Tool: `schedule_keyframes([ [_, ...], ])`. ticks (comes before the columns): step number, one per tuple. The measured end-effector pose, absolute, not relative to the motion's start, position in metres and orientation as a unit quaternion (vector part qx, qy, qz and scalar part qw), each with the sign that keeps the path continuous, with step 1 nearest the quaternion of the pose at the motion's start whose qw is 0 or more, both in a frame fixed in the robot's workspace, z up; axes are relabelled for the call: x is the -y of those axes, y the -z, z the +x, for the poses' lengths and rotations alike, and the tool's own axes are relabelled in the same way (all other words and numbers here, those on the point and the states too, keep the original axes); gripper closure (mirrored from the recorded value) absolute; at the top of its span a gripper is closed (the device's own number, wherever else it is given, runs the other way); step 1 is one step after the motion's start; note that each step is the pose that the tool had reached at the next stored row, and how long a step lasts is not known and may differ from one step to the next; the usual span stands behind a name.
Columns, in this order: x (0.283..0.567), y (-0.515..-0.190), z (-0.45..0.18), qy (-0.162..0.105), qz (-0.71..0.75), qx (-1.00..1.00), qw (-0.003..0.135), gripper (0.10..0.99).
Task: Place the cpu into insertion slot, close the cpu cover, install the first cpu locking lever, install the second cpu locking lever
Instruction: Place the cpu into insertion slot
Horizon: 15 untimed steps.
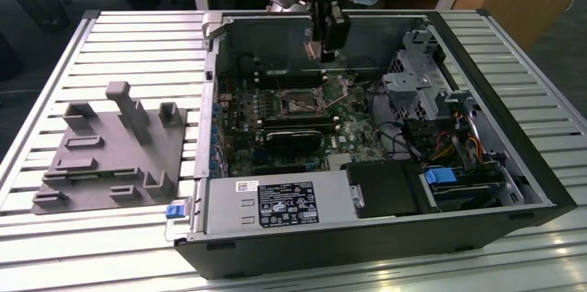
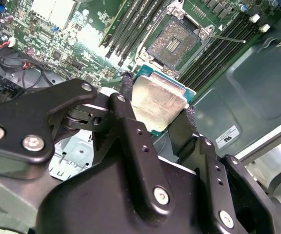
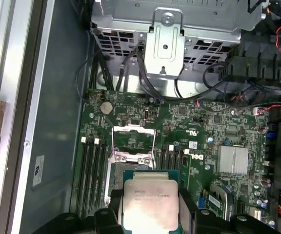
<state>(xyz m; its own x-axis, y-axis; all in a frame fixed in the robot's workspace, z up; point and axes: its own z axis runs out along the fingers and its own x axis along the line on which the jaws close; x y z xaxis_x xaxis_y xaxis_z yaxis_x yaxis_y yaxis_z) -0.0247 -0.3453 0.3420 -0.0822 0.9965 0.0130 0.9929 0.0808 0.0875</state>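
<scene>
My gripper [image 1: 328,55] hangs inside the open computer case, above the far part of the green board, shut on the cpu [image 2: 157,102]. The cpu [image 3: 150,202] is a flat square chip with a silver-beige top, pinched at two opposite edges between the black fingers [image 2: 126,92]. The insertion slot [image 1: 301,104] lies uncovered on the board, a dark square with a silvery rim [image 2: 174,41]. In the first wrist view the cpu cover [image 3: 133,139] stands swung up behind the slot, and the cpu hides part of the slot. A thin metal lever [image 2: 223,36] sticks out beside the slot.
Long black memory slots [image 2: 130,24] flank the socket. A rectangular black heatsink [image 1: 293,139] sits nearer the front, with the power supply [image 1: 275,203] beyond it. A metal drive cage [image 1: 413,86] and cables fill the exterior view's right. A grey fixture [image 1: 110,148] lies on the slatted table.
</scene>
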Motion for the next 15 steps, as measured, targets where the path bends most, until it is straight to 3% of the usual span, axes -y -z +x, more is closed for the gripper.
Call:
schedule_keyframes([
  [15,0.344,-0.331,-0.025,-0.039,0.713,-0.699,0.023,0.545],
])
